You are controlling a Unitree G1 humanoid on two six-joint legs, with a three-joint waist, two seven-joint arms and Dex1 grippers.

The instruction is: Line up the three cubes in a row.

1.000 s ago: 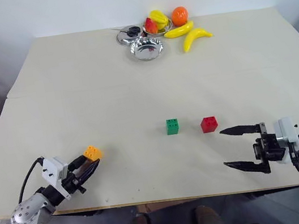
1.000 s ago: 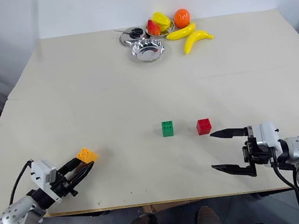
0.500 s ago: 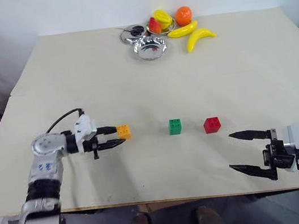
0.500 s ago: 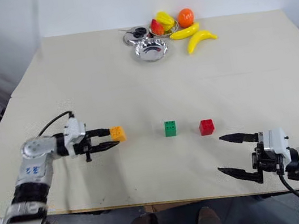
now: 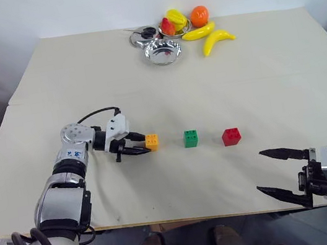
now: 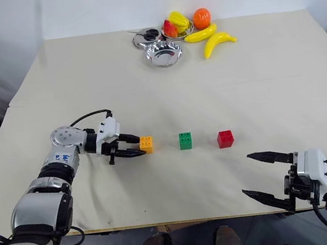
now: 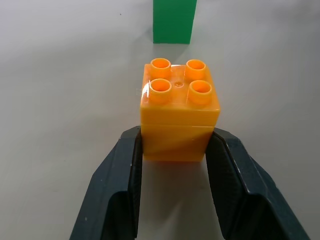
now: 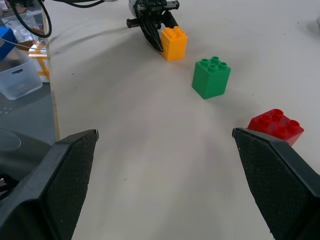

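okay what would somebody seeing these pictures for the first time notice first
Probably the orange-yellow cube, pinched in the left gripper at mid-table, just left of the green cube and red cube. Next, the bright plastic fruit beside the metal bowls at the far edge.

Both eye views look down over the worktop [image 5: 255, 69] from above; each wrist view skims it closely (both catch the green cube [image 8: 211, 77]).

Silver-grey metal left arm [image 5: 66, 176] with rounded joint housings, a black cable looping along it, blue markings on the forearm; white wrist blocks carry two-fingered black grippers, left gripper [image 5: 142, 147] and right gripper [image 5: 281, 172], fingers long, tapered, with textured pads
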